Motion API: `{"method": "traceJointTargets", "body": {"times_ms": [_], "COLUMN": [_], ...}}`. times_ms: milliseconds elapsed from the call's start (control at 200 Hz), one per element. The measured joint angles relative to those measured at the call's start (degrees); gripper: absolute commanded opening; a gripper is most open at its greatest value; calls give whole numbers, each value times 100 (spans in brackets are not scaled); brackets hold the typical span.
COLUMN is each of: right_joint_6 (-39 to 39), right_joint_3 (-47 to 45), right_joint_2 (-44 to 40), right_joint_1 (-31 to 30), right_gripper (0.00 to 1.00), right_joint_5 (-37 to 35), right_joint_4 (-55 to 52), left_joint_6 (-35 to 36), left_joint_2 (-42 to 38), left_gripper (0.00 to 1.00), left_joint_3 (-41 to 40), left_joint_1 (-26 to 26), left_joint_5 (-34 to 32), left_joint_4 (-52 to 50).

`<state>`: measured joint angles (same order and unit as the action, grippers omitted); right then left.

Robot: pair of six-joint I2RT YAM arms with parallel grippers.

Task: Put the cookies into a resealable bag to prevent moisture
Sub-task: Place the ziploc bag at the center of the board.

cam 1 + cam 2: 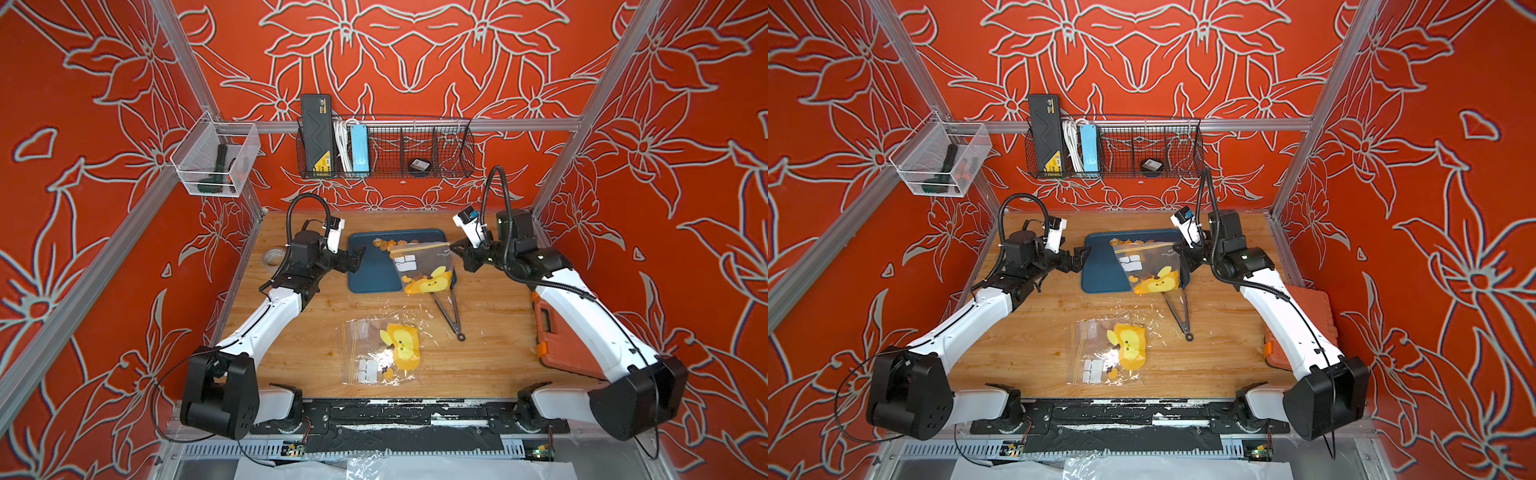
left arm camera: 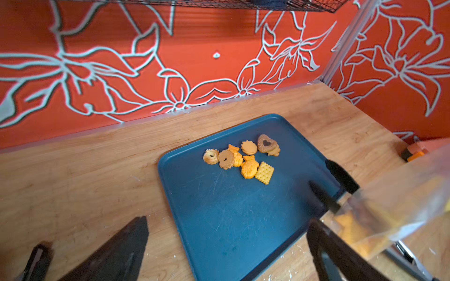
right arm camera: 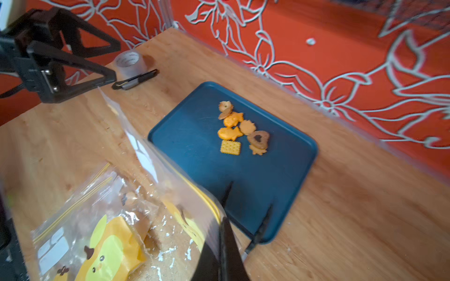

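The cookies [image 2: 241, 158] lay in a loose cluster — several overlapping — on the blue tray [image 2: 219, 219], toward its 12 o'clock edge in both top views, and no finger touched them. The left gripper [image 1: 360, 258] hovered at the tray's 9 o'clock rim, fingers spread wide with nothing between them; from it the cookies sat at roughly 2 o'clock, across bare tray. The right gripper [image 3: 222, 225] stood off the tray's 3 o'clock side, fingers pressed together on the zip edge of a clear resealable bag [image 1: 422, 266], so the cookies lay at its 9 o'clock, beyond the bag. That bag was raised over the tray's 3 o'clock half, zip line toward 12 o'clock and yellow cartoon print toward 6 o'clock, its upper edge hiding part of the cluster from above. Its free corner reached toward the left gripper but stood apart from those fingers. Black tongs [image 1: 451, 309] rested with their tips on the tray near its 5 o'clock corner, under the bag, handle toward 6 o'clock. A second bag [image 1: 382, 349] lay flat on the wooden table [image 1: 490, 353] — at 6 o'clock of the tray, well apart. A tape roll [image 3: 130, 62] and a utility knife sat near the left gripper; an orange case [image 1: 552, 328] lay at the table's 3 o'clock edge.
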<state>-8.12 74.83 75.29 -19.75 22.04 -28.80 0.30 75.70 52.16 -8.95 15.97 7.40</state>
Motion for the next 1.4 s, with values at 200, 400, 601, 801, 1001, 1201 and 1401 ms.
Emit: {"method": "traceJointTargets", "body": {"times_ms": [200, 400, 601, 801, 1001, 1201, 1401], "right_joint_6": [105, 278, 520, 796, 988, 1169, 1322], "right_joint_3": [791, 1565, 2286, 2402, 1797, 1388, 973], "right_joint_2": [402, 1338, 2218, 2518, 2483, 2424, 1453], "right_joint_1": [168, 872, 1781, 2651, 2830, 2798, 2706], "right_gripper": [0, 0, 0, 0, 2, 62, 72], "right_joint_5": [-1478, -2149, -2245, -2052, -2046, -2065, -2109], "right_joint_4": [-627, -1178, -1491, -1534, -1274, -1259, -1008], "left_joint_6": [-518, -776, -800, -804, -940, -1641, -2693], "left_joint_2": [245, 249, 247, 291, 503, 632, 420], "left_gripper": [100, 100, 100, 100, 100, 100, 100], "left_joint_3": [435, 439, 424, 435, 527, 890, 573], "left_joint_1": [0, 2, 0, 0, 0, 0, 28], "left_joint_5": [-341, -417, -275, -129, -48, -33, 391], "left_joint_4": [-450, -675, -702, -787, -957, -1386, -1338]}}
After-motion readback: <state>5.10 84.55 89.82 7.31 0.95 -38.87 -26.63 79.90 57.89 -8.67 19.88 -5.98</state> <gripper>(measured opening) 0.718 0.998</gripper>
